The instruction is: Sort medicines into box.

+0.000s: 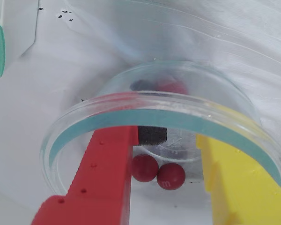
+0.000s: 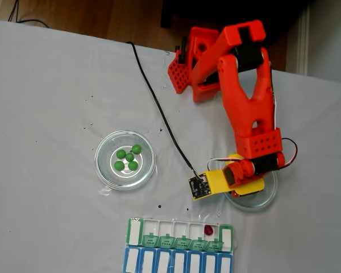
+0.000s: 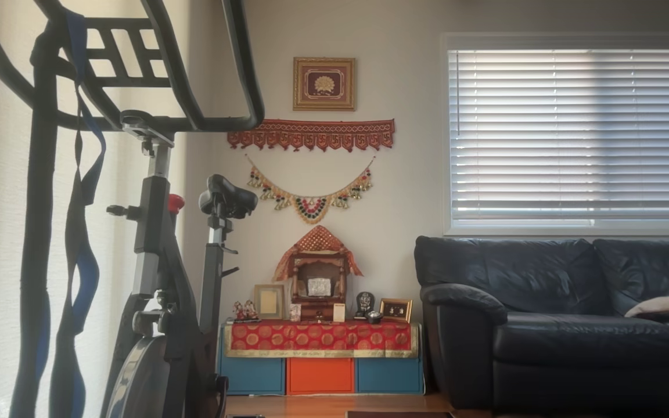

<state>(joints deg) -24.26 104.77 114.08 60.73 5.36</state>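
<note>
Jaws: mine (image 1: pixel 166 180) stand wide, red finger (image 1: pixel 105 178) on the wrist view's left, yellow finger (image 1: pixel 239 183) on its right, holding nothing.
Why here: I hang inside the right-hand glass dish (image 1: pixel 178 122) so the gap straddles two red medicines (image 1: pixel 158 172) lying touching each other on its floor; a further red shape behind the near rim is blurred, so I cannot count the rest.
Box: the green-lidded box (image 2: pixel 182 234) sits by the tabletop's near edge in the fixed view, lids open, one red ball (image 2: pixel 208 230) already in a compartment near its right end.
Green medicines: five (image 2: pixel 128 157) wait in the left dish (image 2: pixel 125 160), well apart from me.
In the way: the dish wall rings my fingers, so I judge any lift must clear its rim; the two balls touching may make a single pick awkward.
Nearby: blue-lidded row (image 2: pixel 176 263) just below the box; black cable (image 2: pixel 159 114) crossing the tabletop.
</note>
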